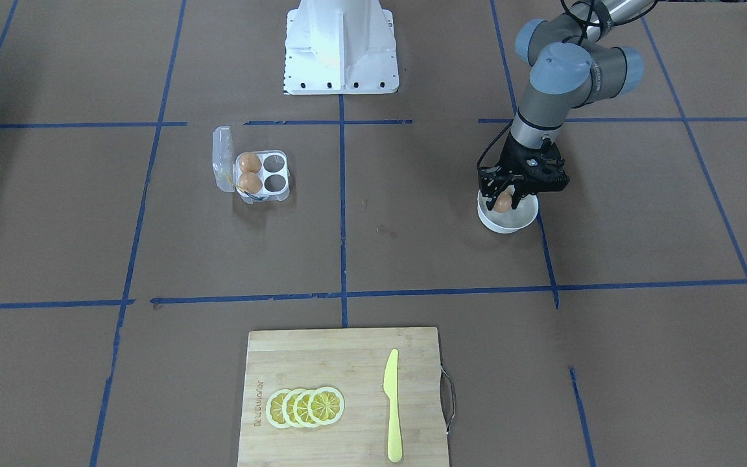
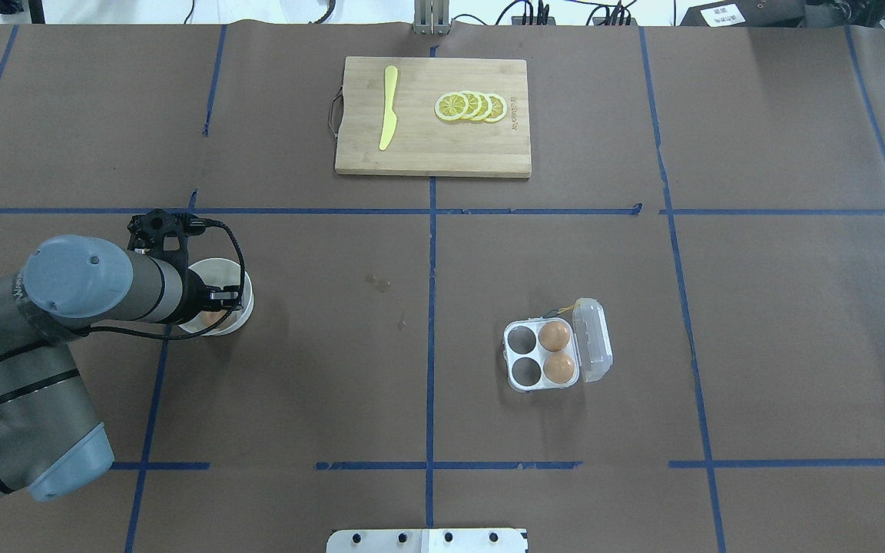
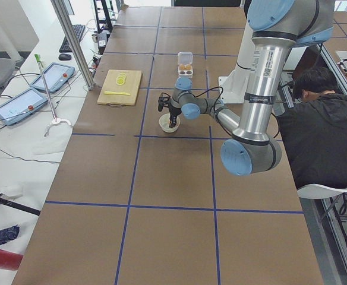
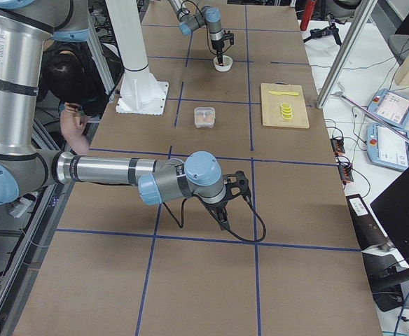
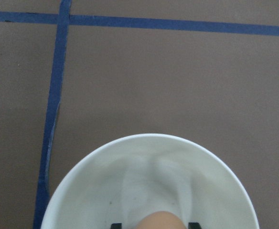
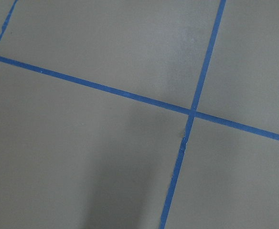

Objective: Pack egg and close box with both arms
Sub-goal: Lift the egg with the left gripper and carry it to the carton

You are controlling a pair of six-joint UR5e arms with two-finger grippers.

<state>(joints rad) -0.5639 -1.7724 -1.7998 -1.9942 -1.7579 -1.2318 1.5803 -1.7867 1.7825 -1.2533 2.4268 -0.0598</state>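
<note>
Only the crown of the smooth tan egg (image 5: 161, 220) showed, cut off at the bottom edge of the left wrist view between two black fingertips (image 5: 114, 225). The left gripper (image 1: 504, 200) pointed straight down, clamped on that egg over the glossy round white bowl (image 1: 524, 221) at centre right. The clear plastic box (image 1: 263, 172) lay with its lid open at centre left, with two other eggs (image 1: 249, 161) inside. The right gripper (image 4: 222, 220) appeared only in a side view, so its opening could not be judged.

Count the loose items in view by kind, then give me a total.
egg: 3
egg carton: 1
white bowl: 1
cutting board: 1
yellow knife: 1
lemon slice: 4
total: 11
</note>
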